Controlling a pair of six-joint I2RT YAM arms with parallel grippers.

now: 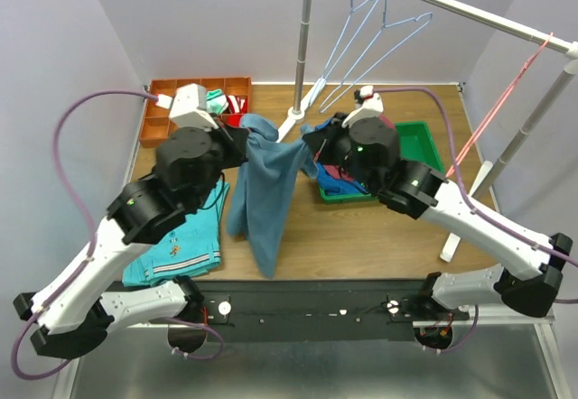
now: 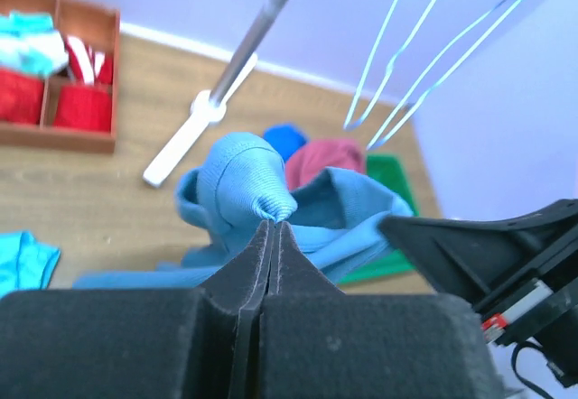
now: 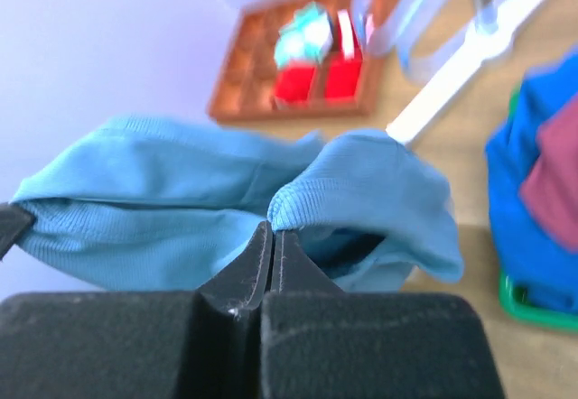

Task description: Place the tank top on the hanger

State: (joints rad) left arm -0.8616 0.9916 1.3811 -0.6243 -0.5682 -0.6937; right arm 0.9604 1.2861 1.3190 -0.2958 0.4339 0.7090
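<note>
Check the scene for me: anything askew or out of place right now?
Nothing is spilled or damaged. The tank top hangs bunched between the left gripper and right gripper, and both light-blue hangers look slanted on the rail.

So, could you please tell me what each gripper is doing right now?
Left gripper: shut on the tank top.
Right gripper: shut on the tank top.

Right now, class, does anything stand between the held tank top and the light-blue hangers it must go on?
Nothing visible does. The left gripper and right gripper are shut on the tank top, lifted between them; the hangers hang on the rail beyond. The rack's upright pole stands just left of them, beside the path.
</note>
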